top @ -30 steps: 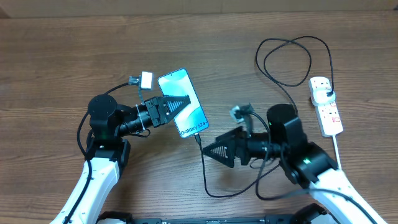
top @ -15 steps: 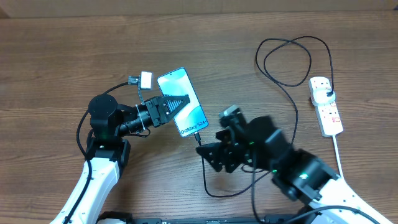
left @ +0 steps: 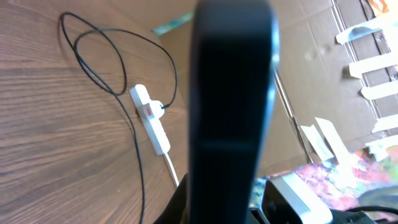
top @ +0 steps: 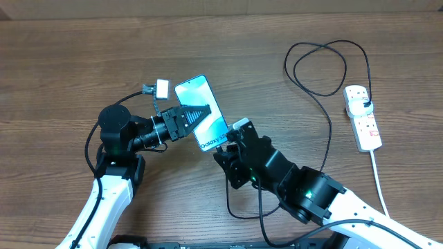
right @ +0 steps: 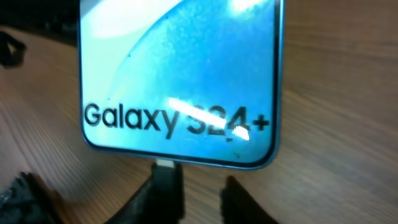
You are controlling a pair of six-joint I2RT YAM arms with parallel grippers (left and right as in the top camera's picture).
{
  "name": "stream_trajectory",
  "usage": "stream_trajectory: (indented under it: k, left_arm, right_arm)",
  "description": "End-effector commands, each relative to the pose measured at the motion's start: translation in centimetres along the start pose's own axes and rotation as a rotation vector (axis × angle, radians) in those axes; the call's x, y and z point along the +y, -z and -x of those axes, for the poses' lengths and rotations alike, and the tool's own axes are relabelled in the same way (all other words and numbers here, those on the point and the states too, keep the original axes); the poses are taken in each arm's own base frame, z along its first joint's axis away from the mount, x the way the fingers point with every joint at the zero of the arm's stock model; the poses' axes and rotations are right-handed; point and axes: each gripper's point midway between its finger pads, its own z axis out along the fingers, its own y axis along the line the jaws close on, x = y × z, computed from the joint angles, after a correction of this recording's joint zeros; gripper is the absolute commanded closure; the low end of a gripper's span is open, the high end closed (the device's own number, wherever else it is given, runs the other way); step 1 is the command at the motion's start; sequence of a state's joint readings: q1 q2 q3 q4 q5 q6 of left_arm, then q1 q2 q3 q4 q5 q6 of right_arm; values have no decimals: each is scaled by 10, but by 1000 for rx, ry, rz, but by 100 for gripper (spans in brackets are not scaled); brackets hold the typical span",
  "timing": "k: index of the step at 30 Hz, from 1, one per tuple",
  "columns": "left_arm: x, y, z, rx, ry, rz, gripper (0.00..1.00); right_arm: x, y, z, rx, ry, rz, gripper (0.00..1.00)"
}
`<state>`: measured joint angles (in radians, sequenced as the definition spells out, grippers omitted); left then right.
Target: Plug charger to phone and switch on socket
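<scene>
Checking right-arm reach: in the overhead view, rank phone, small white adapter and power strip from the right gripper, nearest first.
1. Phone, just ahead of the right gripper.
2. Small white adapter, plugged into the power strip.
3. Power strip, far across on the right.

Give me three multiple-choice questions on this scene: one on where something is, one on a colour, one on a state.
1. The power strip lies on the table's: A left side; B middle; C right side.
2. The phone's screen is: A red; B light blue; C green.
3. The left gripper is: A shut over the phone; B wide open; C out of view.
Answers: C, it sits near the right edge; B, the right wrist view shows blue; A, overhead it tapers shut above the screen.
</scene>
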<state>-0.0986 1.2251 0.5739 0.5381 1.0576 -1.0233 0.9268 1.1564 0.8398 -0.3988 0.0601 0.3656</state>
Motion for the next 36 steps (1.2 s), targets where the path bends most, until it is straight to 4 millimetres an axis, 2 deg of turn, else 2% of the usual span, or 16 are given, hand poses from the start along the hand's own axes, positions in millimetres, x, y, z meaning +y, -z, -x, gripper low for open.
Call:
stream_trajectory:
  k: [1, 5, 8, 13, 16, 19, 21, 26, 28, 32, 36]
  left_arm:
    - [-8, -1, -3, 23, -49, -26, 96]
    - [-9, -1, -9, 50, -65, -35, 95]
    - [-8, 0, -14, 74, -72, -41, 96]
    - [-8, 0, -19, 96, -75, -46, 96]
    - [-9, -3, -21, 105, -75, -50, 96]
    - [-10, -4, -23, 109, -74, -52, 96]
    - [-9, -3, -22, 104, -75, -50, 96]
    - [-4, -4, -14, 62, -76, -20, 96]
    - [-2, -4, -11, 45, -76, -8, 96]
    - [-1, -4, -8, 28, -77, 3, 96]
    - [-1, -4, -8, 29, -76, 2, 96]
  right_arm:
    - [-1, 1, 15, -55, -8, -21, 81]
    - [7, 3, 31, -122, -11, 13, 96]
    - [12, 5, 42, -157, -9, 29, 96]
    - [15, 5, 38, -133, -7, 45, 96]
    - [20, 7, 46, -167, -8, 68, 96]
    - [21, 8, 49, -178, -9, 74, 89]
    - [19, 6, 42, -146, -9, 63, 78]
    - [16, 4, 15, -28, -13, 66, 63]
    - [15, 5, 6, 9, -19, 69, 53]
    - [12, 5, -7, 63, -57, 56, 53]
    - [11, 5, -7, 66, -57, 54, 70]
